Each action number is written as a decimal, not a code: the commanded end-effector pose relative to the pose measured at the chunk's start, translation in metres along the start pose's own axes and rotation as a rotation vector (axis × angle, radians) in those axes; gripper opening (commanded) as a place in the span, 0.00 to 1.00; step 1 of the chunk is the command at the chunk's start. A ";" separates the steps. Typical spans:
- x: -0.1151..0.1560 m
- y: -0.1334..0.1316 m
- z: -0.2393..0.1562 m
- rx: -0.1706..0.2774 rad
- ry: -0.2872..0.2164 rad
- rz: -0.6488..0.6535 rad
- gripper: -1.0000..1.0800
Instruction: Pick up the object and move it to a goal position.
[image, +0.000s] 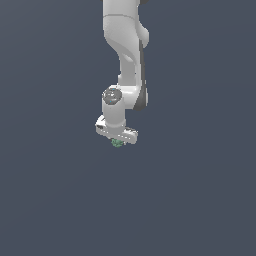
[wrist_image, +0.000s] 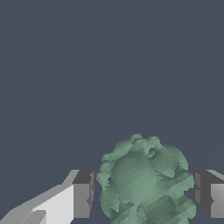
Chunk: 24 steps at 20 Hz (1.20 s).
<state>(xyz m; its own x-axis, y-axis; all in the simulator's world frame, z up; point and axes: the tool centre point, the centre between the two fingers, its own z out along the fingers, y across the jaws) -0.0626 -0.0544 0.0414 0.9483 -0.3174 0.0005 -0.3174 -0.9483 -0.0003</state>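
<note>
So the fingers (wrist_image: 83, 192) sit on either side of the bumpy green object (wrist_image: 146, 181), which fills the gap; can't tell if they're actually clamped yet. Being that lumpy, I'd guess it could roll or squirt out of a weak pinch.

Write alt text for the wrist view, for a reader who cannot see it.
A bumpy dark-green lump sits between the gripper's two fingertips, the white-and-grey one close on one side and the grey one close on the other; whether they touch it is unclear. Behind them is only a plain dark blue-grey background.
</note>
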 end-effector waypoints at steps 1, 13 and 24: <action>-0.001 0.004 -0.006 0.000 0.001 0.001 0.00; -0.009 0.048 -0.076 0.001 0.000 0.001 0.00; -0.011 0.071 -0.113 0.000 -0.001 0.001 0.00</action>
<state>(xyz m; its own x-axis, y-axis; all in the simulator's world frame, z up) -0.0951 -0.1175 0.1521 0.9478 -0.3190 0.0012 -0.3190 -0.9478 -0.0009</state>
